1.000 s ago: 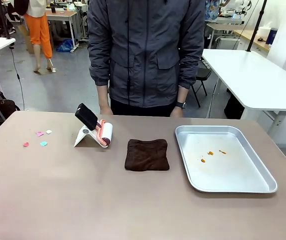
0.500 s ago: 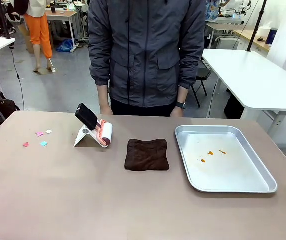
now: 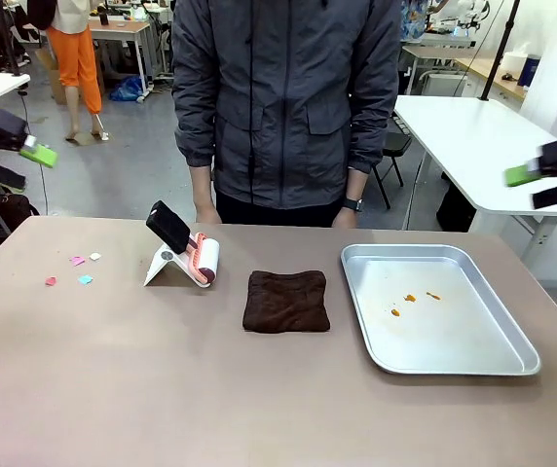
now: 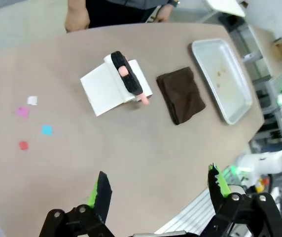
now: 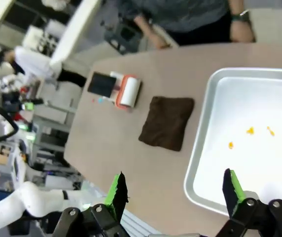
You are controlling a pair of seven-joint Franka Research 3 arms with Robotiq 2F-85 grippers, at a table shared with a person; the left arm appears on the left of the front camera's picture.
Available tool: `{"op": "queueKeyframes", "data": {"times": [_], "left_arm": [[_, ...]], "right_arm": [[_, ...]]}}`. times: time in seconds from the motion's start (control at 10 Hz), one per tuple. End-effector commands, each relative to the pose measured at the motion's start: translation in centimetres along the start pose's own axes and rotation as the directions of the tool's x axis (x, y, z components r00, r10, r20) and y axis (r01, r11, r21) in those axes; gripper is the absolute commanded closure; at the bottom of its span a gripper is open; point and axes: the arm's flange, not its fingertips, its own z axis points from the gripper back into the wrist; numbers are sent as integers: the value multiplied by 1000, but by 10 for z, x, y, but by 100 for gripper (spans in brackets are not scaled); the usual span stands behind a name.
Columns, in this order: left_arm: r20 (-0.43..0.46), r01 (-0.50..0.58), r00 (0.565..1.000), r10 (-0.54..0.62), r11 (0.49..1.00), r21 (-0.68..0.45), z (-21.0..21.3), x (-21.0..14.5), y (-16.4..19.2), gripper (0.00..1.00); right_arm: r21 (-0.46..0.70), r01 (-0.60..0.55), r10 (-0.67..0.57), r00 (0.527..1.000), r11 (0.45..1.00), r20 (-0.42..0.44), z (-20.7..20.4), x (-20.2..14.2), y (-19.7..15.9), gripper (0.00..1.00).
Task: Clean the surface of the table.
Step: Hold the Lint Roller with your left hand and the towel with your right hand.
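The brownish-tan table [image 3: 162, 389] carries a few small coloured paper scraps [image 3: 76, 268] at its left. Near the middle, a lint roller [image 3: 186, 255] with a black handle leans on a white stand, beside a dark brown folded cloth [image 3: 286, 301]. My left gripper [image 3: 23, 165] hovers open, high above the table's left end. The left wrist view looks down past this gripper [image 4: 159, 187] at the scraps [image 4: 46, 130] and roller [image 4: 123, 79]. High over the right end my right gripper [image 3: 537, 187] is open too, and in its own view the tray lies nearer its fingers than the cloth [image 5: 168, 122].
A silver metal tray [image 3: 434, 350] with a few orange crumbs lies at the right of the table. A person in a grey jacket [image 3: 288, 107] stands at the far edge, hands resting by the rim. White tables stand behind.
Both grippers have come into the front view, at the upper left and upper right edges. Nothing on the table has moved.
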Motion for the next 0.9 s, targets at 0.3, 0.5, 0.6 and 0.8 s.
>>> {"op": "queueKeyframes", "data": {"times": [0.3,0.5,0.6,0.8], "left_arm": [[-60,-137,988,144,984,111,-42,42,-33,0],[-80,-303,946,315,943,135,-65,56,-51,0],[-99,-271,953,285,954,129,-71,58,-52,0],[-137,-330,927,349,933,144,-88,66,-50,0]], "right_arm": [[-194,124,-160,970,973,-182,-129,-37,98,0],[-231,158,-213,947,960,-241,-177,-55,120,0],[-234,135,-189,956,963,-225,-194,-62,124,0],[-256,88,-170,932,963,-319,-219,-67,122,0]]}}
